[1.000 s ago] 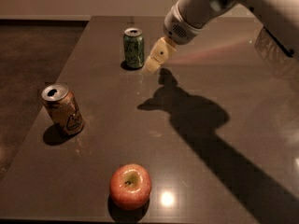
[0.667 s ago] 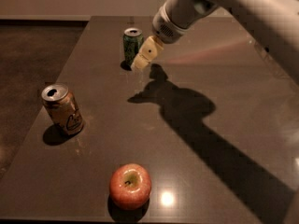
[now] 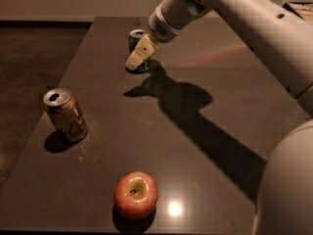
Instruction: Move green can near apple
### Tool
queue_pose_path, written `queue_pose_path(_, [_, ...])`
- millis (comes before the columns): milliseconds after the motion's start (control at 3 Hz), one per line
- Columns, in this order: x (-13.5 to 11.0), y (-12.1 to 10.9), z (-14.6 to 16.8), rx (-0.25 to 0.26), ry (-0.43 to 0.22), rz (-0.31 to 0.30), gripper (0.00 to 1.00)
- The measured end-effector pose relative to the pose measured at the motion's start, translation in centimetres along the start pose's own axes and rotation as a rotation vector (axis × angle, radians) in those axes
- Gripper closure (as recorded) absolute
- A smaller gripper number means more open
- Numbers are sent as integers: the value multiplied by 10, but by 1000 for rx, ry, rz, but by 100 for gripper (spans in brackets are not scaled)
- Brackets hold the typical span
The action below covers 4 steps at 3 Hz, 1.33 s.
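Observation:
The green can (image 3: 135, 37) stands upright at the far side of the dark table (image 3: 210, 97). My gripper (image 3: 137, 58) comes down from the upper right on the white arm and sits right in front of the can, covering its middle and lower left part. I cannot tell whether it touches the can. The red-pink apple (image 3: 136, 195) rests near the table's front edge, far from the can and the gripper.
An orange-tan can (image 3: 65, 114) with a dark logo stands at the left side of the table, open top tilted a little. The arm's shadow runs across the middle of the table. The arm's white body fills the right side of the view.
The gripper has moved left and toward the green can, from beside it to overlapping its front. The cans and apple have not moved.

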<state>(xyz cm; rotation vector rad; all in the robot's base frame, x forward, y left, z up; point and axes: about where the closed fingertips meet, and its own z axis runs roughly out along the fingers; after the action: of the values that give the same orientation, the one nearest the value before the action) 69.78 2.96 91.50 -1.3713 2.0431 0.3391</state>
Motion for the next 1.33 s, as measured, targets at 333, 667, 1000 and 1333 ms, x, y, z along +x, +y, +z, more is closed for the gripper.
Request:
queue_pose_path(333, [-11,-8,13,-1,-18,6,0])
queue_pose_path(667, [-20,-12,23,-5,-29,18,16])
queue_pose_path(1000, [-23,-13,29,-16,-35,29,38])
queue_pose_path(1333, [-20,-4,24,-37,-39,25,62])
